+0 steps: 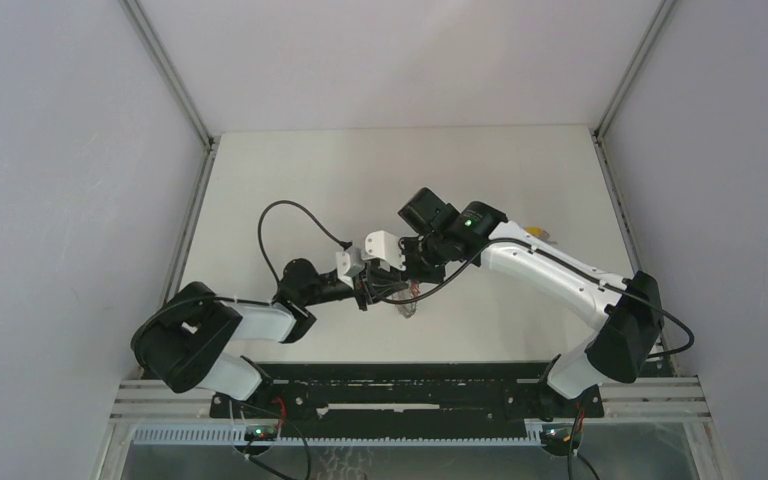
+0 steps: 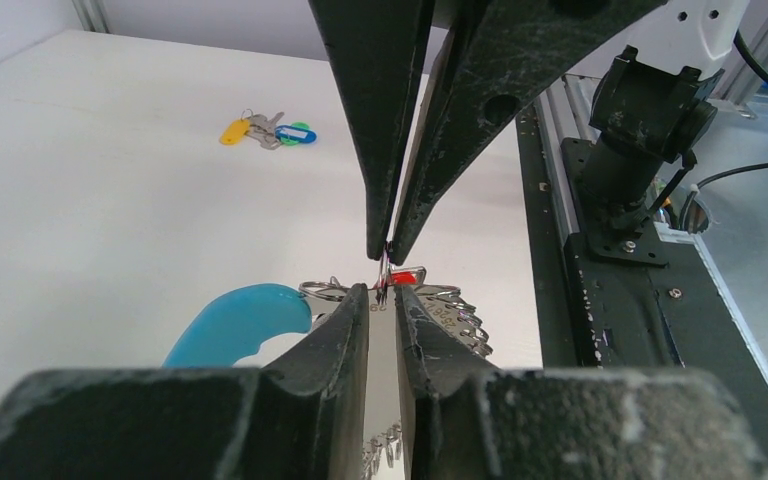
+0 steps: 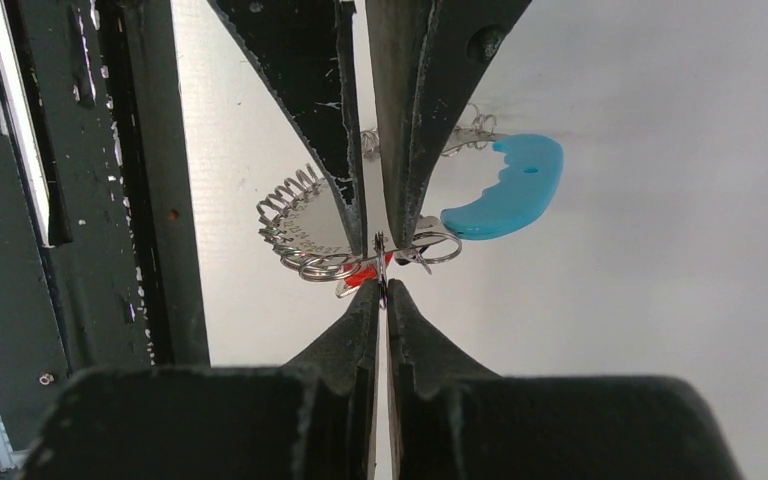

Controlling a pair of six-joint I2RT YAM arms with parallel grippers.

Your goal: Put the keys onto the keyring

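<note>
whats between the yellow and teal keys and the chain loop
Left wrist view: bare white tabletop between the yellow- and teal-headed keys and the silvery beaded chain loop.

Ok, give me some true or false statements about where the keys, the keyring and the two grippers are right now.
1. The yellow key and the blue-teal key lie together on the table, well away from the keyring. True.
2. The red key lies with those two. False: it is by the keyring, right at the gripper tips.
3. The right gripper stands wide open. False: it is shut.
4. The left gripper and the right gripper meet tip to tip. True.
5. The keyring's blue segment is pinched between fingers. False: it sits off to the side, in no grip.
</note>
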